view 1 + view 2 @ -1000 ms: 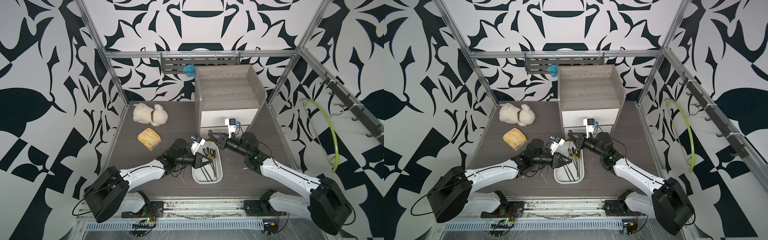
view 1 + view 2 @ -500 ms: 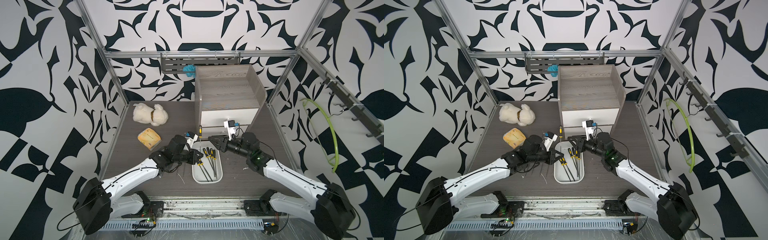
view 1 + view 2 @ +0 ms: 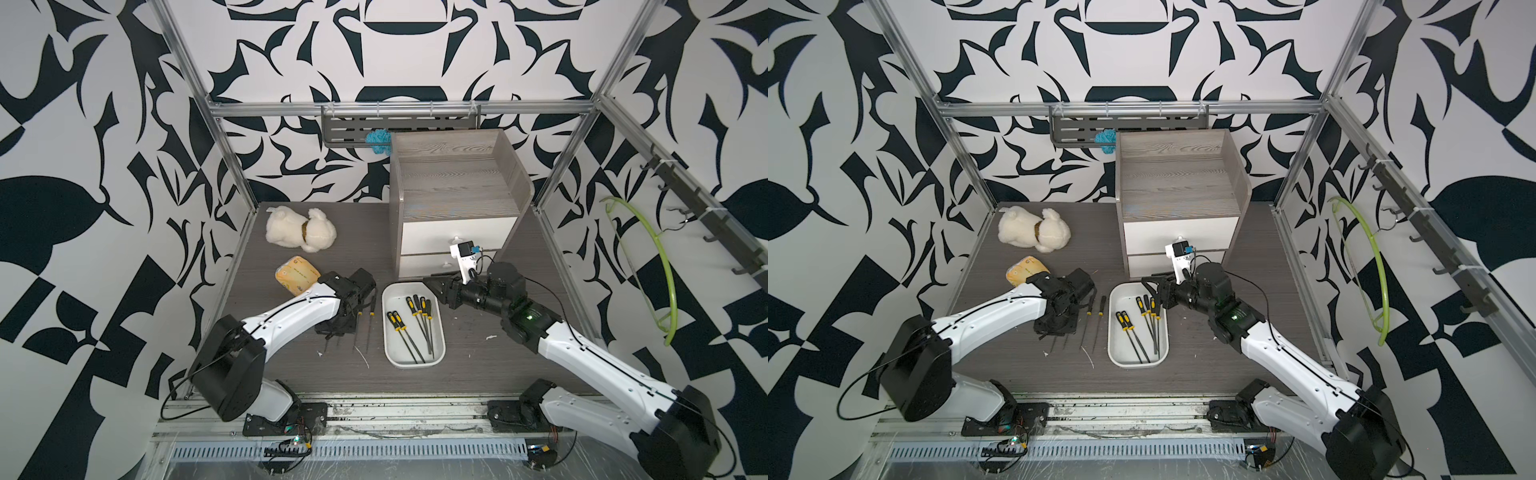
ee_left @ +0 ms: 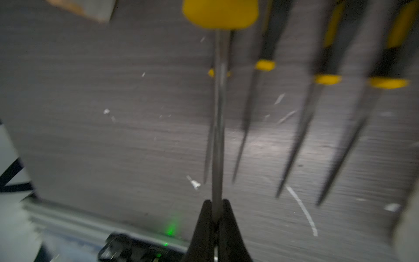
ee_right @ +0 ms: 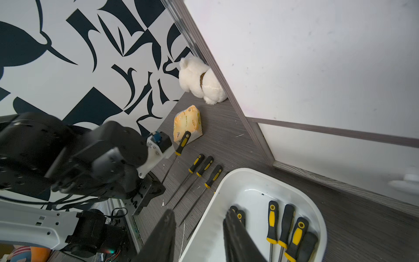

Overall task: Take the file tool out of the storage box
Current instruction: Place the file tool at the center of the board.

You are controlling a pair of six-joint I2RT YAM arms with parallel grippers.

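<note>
The storage box (image 3: 397,291) (image 3: 1121,295) (image 5: 249,188) is a shallow white tray at the middle of the table, with several yellow-and-black file tools (image 3: 415,328) (image 5: 285,226) lying in it. My left gripper (image 3: 334,330) (image 3: 1054,328) (image 4: 216,204) is left of the box, low over the table, shut on the thin metal shaft of one file tool (image 4: 217,113) (image 5: 181,145). Several more files (image 3: 370,328) (image 3: 1098,320) (image 5: 199,172) lie side by side on the table beside it. My right gripper (image 3: 430,286) (image 3: 1152,286) (image 5: 198,214) hangs open over the box's far end, holding nothing.
A grey wood-grain cabinet (image 3: 457,208) with two white drawers stands right behind the box. A white plush dog (image 3: 301,228) and a yellow packet (image 3: 297,276) lie at the back left. A green hanger (image 3: 660,266) hangs on the right wall.
My left gripper has carried a file out of the box, leftward and down towards the row on the table. My right gripper has opened and drawn back a little from the box.
</note>
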